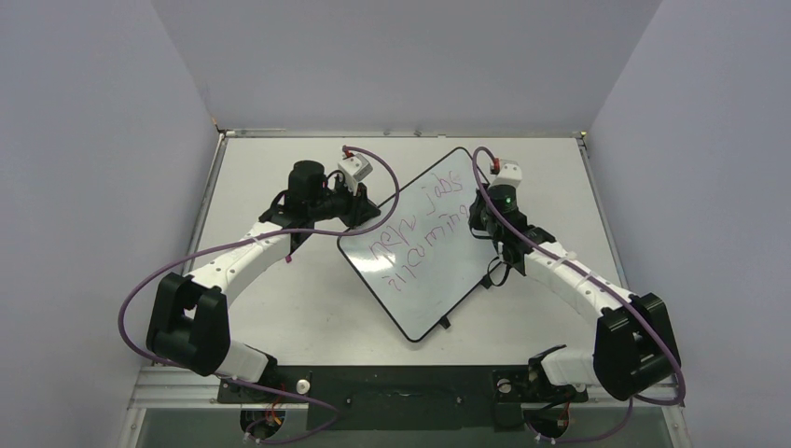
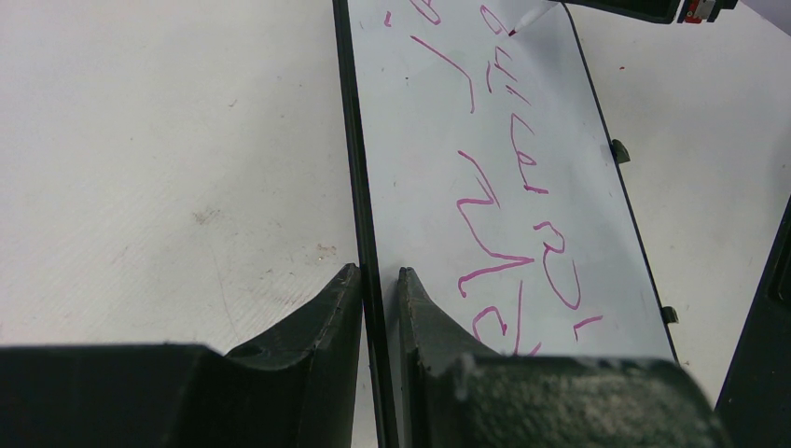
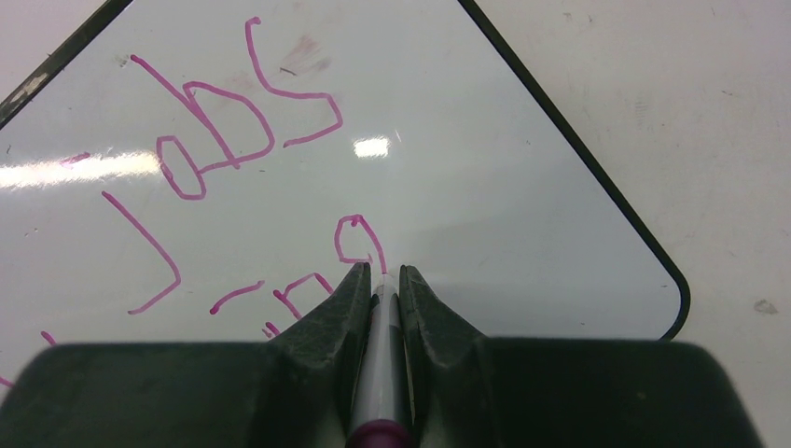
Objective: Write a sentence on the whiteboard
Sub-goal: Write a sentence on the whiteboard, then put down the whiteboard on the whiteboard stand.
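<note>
The whiteboard (image 1: 424,280) lies turned diagonally on the table, white with a thin black frame and two small black tabs on its right edge. The sentence (image 1: 420,229) runs in two lines of pink strokes; it also shows in the left wrist view (image 2: 508,205) and the right wrist view (image 3: 224,140). My left gripper (image 2: 380,273) is shut on the board's black left edge (image 2: 359,187). My right gripper (image 3: 382,271) is shut on a white marker pen (image 3: 382,364), its tip down on the board at the end of the second line.
The pale table (image 1: 280,308) is bounded by grey walls at left, back and right. The right arm's pen tip (image 2: 515,31) shows at the top of the left wrist view. Both arm bases stand at the near edge.
</note>
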Motion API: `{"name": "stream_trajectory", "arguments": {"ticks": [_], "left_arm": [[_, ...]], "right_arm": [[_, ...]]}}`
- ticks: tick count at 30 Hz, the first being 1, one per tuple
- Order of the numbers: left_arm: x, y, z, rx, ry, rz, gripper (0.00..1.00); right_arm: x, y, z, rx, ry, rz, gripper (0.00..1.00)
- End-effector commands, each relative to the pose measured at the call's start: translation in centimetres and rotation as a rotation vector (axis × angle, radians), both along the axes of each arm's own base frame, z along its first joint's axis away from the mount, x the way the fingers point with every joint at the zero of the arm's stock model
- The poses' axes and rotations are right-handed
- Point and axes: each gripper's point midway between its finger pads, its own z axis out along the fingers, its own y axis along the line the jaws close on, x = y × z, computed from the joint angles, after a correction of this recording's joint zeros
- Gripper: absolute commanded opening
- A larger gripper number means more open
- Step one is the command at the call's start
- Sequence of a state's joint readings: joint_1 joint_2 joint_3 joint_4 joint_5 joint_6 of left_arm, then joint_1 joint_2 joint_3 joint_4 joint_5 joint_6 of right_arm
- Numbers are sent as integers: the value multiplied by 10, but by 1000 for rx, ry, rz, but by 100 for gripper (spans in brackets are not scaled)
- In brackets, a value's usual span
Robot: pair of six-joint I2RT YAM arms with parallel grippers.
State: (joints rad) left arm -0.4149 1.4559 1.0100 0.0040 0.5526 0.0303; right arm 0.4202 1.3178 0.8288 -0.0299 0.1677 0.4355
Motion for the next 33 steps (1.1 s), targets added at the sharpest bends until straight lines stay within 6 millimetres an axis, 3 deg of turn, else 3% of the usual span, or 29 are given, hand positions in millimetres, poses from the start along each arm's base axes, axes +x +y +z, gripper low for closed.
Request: {"name": "stream_trajectory", "arguments": {"ticks": [1,7,18,33], "left_arm": [[5,4,14,2,-77,2,0],[5,4,14,2,-79,2,0],[5,5,14,3,-78,3,0],[4,5,16,0,-81,2,0]], "right_arm": [[-11,12,-4,35,16,40,0],[-16,19,-2,38,15,55,0],[-13,27,22,40,-24,66,0],[-41,-10,103,24,-182,-6,0]]}}
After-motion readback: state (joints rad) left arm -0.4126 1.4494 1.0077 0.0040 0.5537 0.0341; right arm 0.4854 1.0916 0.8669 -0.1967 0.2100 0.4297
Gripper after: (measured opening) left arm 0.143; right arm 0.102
